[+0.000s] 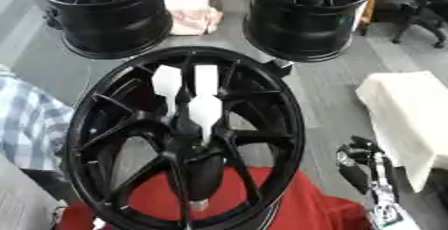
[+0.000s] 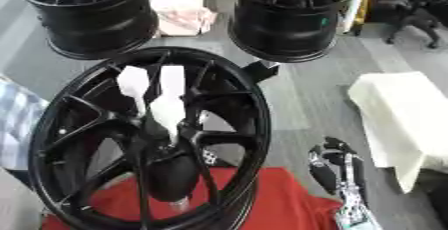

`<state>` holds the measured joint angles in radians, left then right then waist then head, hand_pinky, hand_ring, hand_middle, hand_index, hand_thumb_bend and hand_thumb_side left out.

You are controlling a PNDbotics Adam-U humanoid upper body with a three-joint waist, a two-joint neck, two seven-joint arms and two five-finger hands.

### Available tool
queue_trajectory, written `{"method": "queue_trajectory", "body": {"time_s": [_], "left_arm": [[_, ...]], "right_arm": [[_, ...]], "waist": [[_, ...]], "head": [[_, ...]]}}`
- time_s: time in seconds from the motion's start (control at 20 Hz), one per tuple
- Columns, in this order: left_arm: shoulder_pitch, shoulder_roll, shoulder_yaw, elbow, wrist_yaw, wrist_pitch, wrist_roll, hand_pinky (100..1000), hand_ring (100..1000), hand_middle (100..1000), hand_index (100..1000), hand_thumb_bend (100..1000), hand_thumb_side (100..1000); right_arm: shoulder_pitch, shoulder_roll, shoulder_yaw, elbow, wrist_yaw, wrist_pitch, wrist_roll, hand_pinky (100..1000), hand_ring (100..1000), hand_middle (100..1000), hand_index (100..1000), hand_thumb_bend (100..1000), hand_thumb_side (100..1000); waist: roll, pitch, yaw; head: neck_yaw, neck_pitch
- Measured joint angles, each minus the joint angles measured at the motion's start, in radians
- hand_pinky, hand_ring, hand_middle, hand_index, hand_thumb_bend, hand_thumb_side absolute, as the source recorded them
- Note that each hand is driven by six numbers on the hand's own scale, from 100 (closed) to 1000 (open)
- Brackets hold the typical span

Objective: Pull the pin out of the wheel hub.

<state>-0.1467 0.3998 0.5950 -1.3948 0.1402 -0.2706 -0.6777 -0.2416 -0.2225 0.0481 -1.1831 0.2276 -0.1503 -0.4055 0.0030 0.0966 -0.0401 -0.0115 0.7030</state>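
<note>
A large black wheel hub (image 1: pixel 87 124) stands tilted in front of me on a red cloth (image 1: pixel 289 204). Three white pieces with block-shaped heads stick up at the hub's centre; I cannot tell if one of them is the pin. A black cylinder shows through the spokes under the centre; it looks like part of the wheel or its stand. My right hand (image 1: pixel 359 161) is at the lower right, away from the hub, open and holding nothing.
Two more black wheels (image 1: pixel 105 14) (image 1: pixel 311 16) show behind, above the grey floor, with a pale cloth (image 1: pixel 192 11) between them. A cream cloth (image 1: pixel 407 114) lies at the right. A checked cloth (image 1: pixel 26 119) shows at the left edge.
</note>
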Motion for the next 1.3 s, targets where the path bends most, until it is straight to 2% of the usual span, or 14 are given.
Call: {"method": "queue_trajectory", "body": {"time_s": [0.15, 0.35, 0.5, 0.65, 0.8, 0.9, 1.1, 1.3], "left_arm": [[0.007, -0.002, 0.000, -0.007, -0.002, 0.010, -0.005, 600, 565, 599, 778, 451, 549], [0.026, -0.011, 0.000, -0.012, -0.013, 0.023, -0.011, 606, 569, 600, 778, 452, 550], [0.035, -0.025, 0.000, -0.016, -0.023, 0.032, -0.019, 609, 572, 601, 778, 452, 552], [0.039, -0.033, -0.002, -0.023, -0.032, 0.042, -0.029, 611, 574, 602, 779, 452, 553], [0.040, -0.037, -0.012, -0.029, -0.036, 0.046, -0.041, 611, 575, 603, 780, 454, 553], [0.040, -0.038, -0.019, -0.033, -0.036, 0.047, -0.049, 611, 575, 603, 781, 454, 553], [0.040, -0.039, -0.031, -0.042, -0.038, 0.049, -0.063, 611, 575, 603, 782, 456, 554], [0.038, -0.041, -0.037, -0.049, -0.043, 0.055, -0.074, 610, 575, 604, 782, 457, 555]], "right_arm": [[-0.063, -0.118, -0.012, -0.106, 0.030, 0.043, 0.032, 744, 679, 706, 814, 100, 289], [-0.185, -0.336, 0.001, -0.266, 0.028, 0.133, 0.146, 758, 693, 726, 827, 100, 296], [-0.273, -0.476, 0.052, -0.358, 0.000, 0.185, 0.292, 779, 734, 767, 865, 100, 322], [-0.385, -0.562, 0.131, -0.423, -0.035, 0.219, 0.481, 788, 750, 783, 886, 101, 357], [-0.500, -0.578, 0.217, -0.459, -0.065, 0.244, 0.673, 801, 772, 810, 910, 147, 453], [-0.571, -0.563, 0.271, -0.463, -0.082, 0.260, 0.793, 809, 791, 829, 917, 162, 476], [-0.683, -0.481, 0.357, -0.433, -0.089, 0.280, 0.981, 821, 823, 856, 924, 189, 499], [-0.764, -0.368, 0.406, -0.339, -0.049, 0.276, 1.085, 835, 858, 884, 936, 208, 508]], "waist": [[-0.008, -0.008, 0.003], [-0.022, -0.016, 0.015], [-0.030, -0.022, 0.021], [-0.037, -0.023, 0.027], [-0.039, -0.029, 0.032], [-0.042, -0.029, 0.036], [-0.047, -0.029, 0.039], [-0.050, -0.029, 0.045]], "head": [[0.003, -0.001], [0.005, -0.002], [0.003, -0.002], [-0.002, -0.002], [-0.010, -0.002], [-0.013, -0.002], [-0.017, -0.001], [-0.021, -0.001]]}}
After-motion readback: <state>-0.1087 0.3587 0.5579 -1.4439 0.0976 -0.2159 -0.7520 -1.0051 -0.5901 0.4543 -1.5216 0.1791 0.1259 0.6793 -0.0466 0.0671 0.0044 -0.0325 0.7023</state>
